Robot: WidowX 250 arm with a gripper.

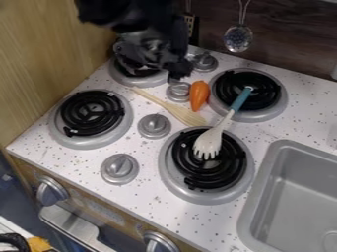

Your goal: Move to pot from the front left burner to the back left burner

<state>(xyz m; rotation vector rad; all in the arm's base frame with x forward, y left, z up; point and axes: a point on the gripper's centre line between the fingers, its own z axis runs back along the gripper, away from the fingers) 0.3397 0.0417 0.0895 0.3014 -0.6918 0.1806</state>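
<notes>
One silver pot (pixel 139 48), upper left of the frame, over the burner (pixel 117 78) there, partly behind the black pincer (pixel 172 70) — can't tell how far open, or if it's holding the pot. Carrot (pixel 199 96) upper centre, wooden spatula (pixel 172 108) lower left of it — teal-handled fork (pixel 209 140) right of centre.

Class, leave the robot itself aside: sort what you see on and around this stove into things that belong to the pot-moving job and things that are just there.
Part of the job:
- pot
- front left burner
- back left burner

Just there:
- carrot
- spatula
- fork
- skimmer
- sink
</notes>
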